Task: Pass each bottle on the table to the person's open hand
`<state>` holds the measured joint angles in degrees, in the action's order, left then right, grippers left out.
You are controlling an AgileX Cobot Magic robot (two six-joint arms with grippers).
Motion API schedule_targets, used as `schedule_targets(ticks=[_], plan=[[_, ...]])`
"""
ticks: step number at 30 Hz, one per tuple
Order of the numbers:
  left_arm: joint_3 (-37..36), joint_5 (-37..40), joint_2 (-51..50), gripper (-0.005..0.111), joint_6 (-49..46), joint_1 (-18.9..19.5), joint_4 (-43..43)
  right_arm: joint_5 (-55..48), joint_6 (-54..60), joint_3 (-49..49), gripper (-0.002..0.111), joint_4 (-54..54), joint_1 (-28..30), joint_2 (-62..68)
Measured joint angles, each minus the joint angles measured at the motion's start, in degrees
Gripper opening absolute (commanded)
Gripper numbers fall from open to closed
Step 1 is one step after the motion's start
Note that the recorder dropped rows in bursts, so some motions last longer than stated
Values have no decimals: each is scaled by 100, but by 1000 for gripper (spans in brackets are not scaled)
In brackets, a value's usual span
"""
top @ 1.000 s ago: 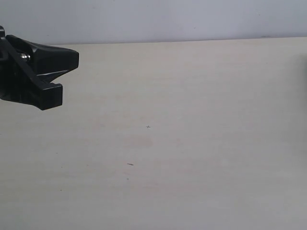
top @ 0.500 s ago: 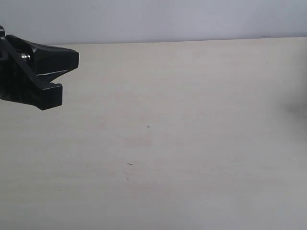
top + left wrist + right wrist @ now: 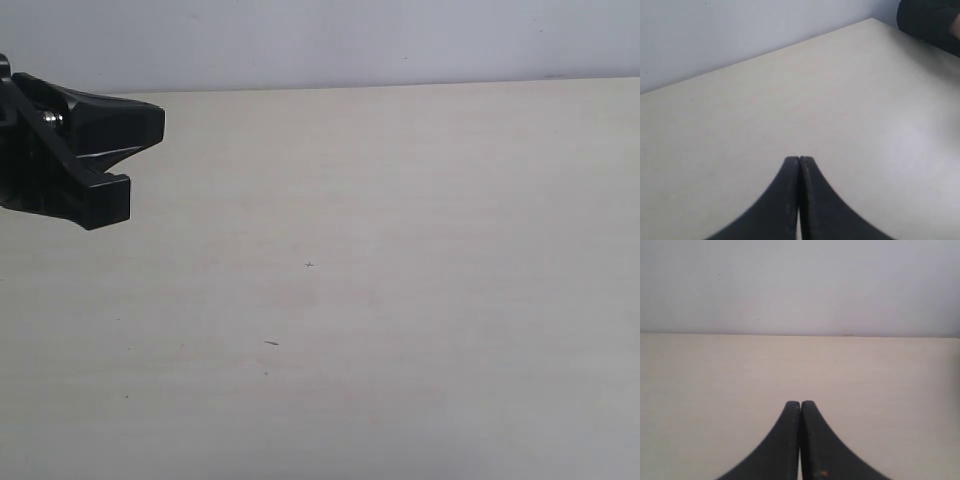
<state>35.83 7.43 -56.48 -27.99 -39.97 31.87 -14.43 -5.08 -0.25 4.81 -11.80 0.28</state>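
No bottle shows in any view. The table (image 3: 400, 250) is a pale beige wood-grain surface with a few tiny dark specks. In the left wrist view my left gripper (image 3: 799, 161) is shut, its two black fingertips pressed together with nothing between them, hovering over bare table (image 3: 740, 125). My right gripper (image 3: 800, 404) is also shut and empty above bare table (image 3: 715, 380). A black part of my left arm (image 3: 80, 160) reaches in at the left edge of the exterior view. The right gripper is outside that view.
A person's dark sleeve (image 3: 930, 22) rests at the table's far corner in the left wrist view; no open hand shows. A plain pale wall (image 3: 320, 40) rises behind the table's back edge.
A faint dark shadow at the right edge of the exterior view has faded away. The left arm has not moved.
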Motion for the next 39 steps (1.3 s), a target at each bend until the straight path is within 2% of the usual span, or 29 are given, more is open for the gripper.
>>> schedule_targets(ticks=[25, 29, 31, 33, 34, 36, 39], plan=[[0, 0, 0, 1, 0, 0, 0, -256, 0, 0, 0, -44, 0, 0], [0, 21, 265, 1, 0, 25, 0, -256, 0, 0, 0, -44, 0, 0], [0, 95, 664, 1, -9, 250, 0, -256, 0, 0, 0, -44, 0, 0], [0, 273, 1227, 1, -9, 836, -45, -256, 0, 0, 0, -44, 0, 0], [0, 654, 1690, 1, -9, 1393, -81, -256, 0, 0, 0, -44, 0, 0], [0, 1309, 2436, 1, -9, 2249, -92, -256, 0, 0, 0, -44, 0, 0], [-12, 2142, 3454, 1, 177, 3294, -92, -256, 0, 0, 0, -44, 0, 0]])
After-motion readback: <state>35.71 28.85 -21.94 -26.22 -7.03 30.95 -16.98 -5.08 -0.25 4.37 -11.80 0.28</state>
